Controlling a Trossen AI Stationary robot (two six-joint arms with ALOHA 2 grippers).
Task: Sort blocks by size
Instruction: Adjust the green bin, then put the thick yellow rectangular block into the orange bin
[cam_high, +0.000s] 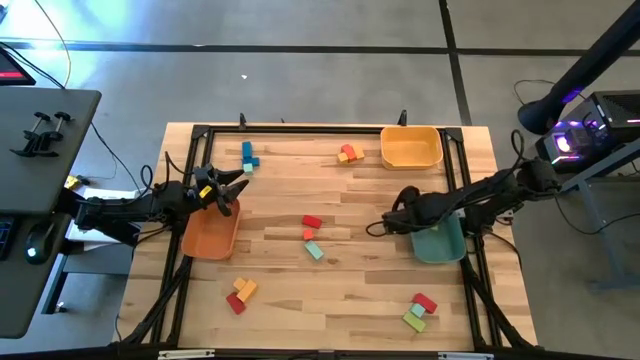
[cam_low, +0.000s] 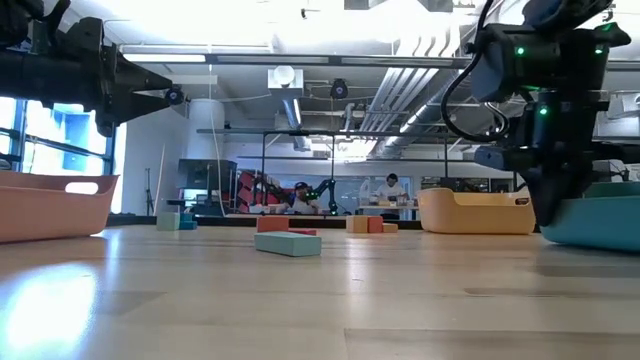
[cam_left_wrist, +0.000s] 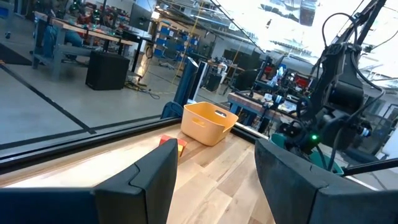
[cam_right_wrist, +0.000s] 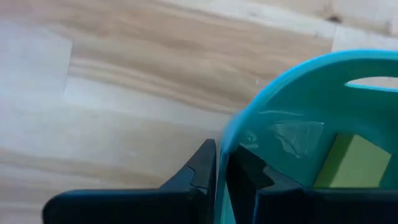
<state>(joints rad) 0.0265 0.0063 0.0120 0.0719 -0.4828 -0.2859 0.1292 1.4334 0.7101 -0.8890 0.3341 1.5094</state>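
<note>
Small blocks lie in groups on the wooden table: blue and teal ones (cam_high: 248, 155), orange and red ones (cam_high: 348, 153), red and teal ones at the middle (cam_high: 312, 235), yellow and red ones (cam_high: 240, 293), and red and light green ones (cam_high: 420, 311). A light green block (cam_right_wrist: 351, 163) lies inside the teal bin (cam_high: 442, 243). My right gripper (cam_high: 398, 224) is shut on that bin's left rim. My left gripper (cam_high: 230, 190) hangs open and empty above the far end of the orange bin (cam_high: 210, 237); its own view (cam_left_wrist: 214, 168) shows nothing between its fingers. My right gripper pinches the teal bin's rim (cam_right_wrist: 231, 134) at the bin's left end, one finger (cam_right_wrist: 200, 167) outside the wall and one (cam_right_wrist: 247, 169) inside. The fingers come from above, pointing down. The bin's bottom (cam_low: 598, 236) is on the table, not lifted.
A yellow bin (cam_high: 411, 147) stands at the far right of the table. A black frame (cam_high: 320, 131) runs along the table's edges. Bare wood lies between the block groups at the middle and near side.
</note>
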